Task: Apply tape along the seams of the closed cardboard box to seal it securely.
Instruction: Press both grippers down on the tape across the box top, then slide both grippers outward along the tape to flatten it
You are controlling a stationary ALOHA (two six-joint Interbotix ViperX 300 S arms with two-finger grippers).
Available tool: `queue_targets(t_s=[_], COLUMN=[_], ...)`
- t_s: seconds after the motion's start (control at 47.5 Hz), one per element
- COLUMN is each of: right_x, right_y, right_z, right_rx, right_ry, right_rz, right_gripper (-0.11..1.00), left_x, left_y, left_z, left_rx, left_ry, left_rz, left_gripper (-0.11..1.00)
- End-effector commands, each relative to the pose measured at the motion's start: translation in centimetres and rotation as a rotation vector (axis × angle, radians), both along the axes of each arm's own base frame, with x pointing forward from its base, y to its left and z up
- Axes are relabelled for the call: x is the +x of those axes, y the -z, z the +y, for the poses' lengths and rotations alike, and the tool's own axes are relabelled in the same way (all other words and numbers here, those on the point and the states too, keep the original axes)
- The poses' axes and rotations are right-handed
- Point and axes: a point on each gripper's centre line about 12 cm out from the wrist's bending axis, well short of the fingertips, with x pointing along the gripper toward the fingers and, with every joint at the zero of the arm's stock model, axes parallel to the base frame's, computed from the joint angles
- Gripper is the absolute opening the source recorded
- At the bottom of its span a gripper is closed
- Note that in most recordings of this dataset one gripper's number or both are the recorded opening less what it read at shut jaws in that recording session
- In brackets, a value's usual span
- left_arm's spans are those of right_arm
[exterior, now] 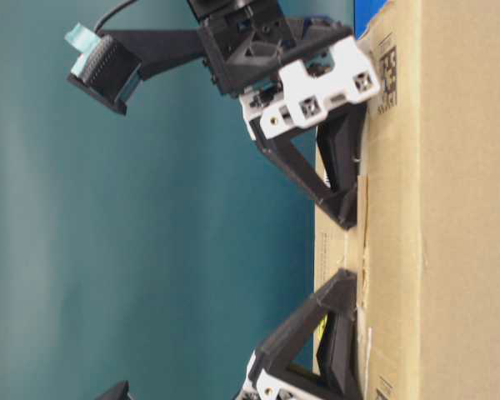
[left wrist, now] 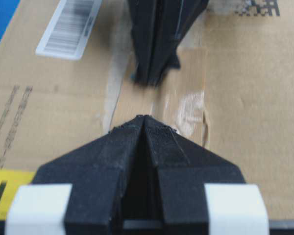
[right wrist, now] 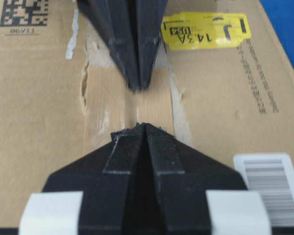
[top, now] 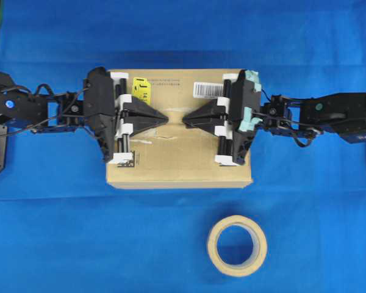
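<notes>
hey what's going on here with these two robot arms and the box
Two robot arms are working on top of a cardboard box on a blue table. The left gripper and right gripper are both shut, tips facing each other over a small piece of tan tape on the centre seam; they seem to be pressing it down. A tape roll sits untouched in front of the box.

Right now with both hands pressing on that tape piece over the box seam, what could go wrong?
1. The tape looks wrinkled at its edge beside torn old tape; pressing may lock in creases rather than a flat bond.
2. The left hand and right hand point tip to tip, both shut; moving closer could make them collide.
3. The patch covers only part of the seam, so the cardboard box may stay unsealed.
</notes>
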Motion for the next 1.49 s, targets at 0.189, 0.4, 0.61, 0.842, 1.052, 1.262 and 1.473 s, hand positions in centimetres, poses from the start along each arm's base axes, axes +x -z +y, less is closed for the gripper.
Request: queue_targets(t_s=[0.189,0.4,0.61,0.842,1.052,1.262,1.473], right_x=[-2.2,-2.1,-1.5,0.5,2.8,4.2,3.6], right_y=[0.3,-3.8,-8.3,-8.3,-6.4,-3.8,-1.7], right_z=[0.8,0.7,0.5,-1.1,-1.3,-0.6,1.0], right_rx=[0.025,-0.004,-0.067,-0.089,-0.085,-0.069,-0.026], right_ry=[0.0,-0.012,-0.032,0.004,0.003,-0.009,-0.015], right_rz=[0.027,-0.092,-0.214,-0.218,-0.176,-0.125,-0.07], right_gripper=[-0.01,-0.01,-0.01,-0.01,-0.01,-0.01,-0.01], left_x=[-2.3,-0.6,1.7,3.9,3.9,3.1,1.7], left_y=[1.9,-1.8,-6.4,-7.0,-5.6,-4.0,-1.8], left_z=[0.0,-0.8,-1.9,-3.1,-3.3,-3.0,-2.2], left_rx=[-0.052,-0.022,0.058,0.128,0.125,0.107,0.086], left_ry=[-0.033,0.014,0.082,0.142,0.15,0.137,0.108], left_rz=[0.069,-0.05,-0.181,-0.193,-0.151,-0.105,-0.045], left_gripper=[0.0,0.0,0.0,0.0,0.0,0.0,0.0])
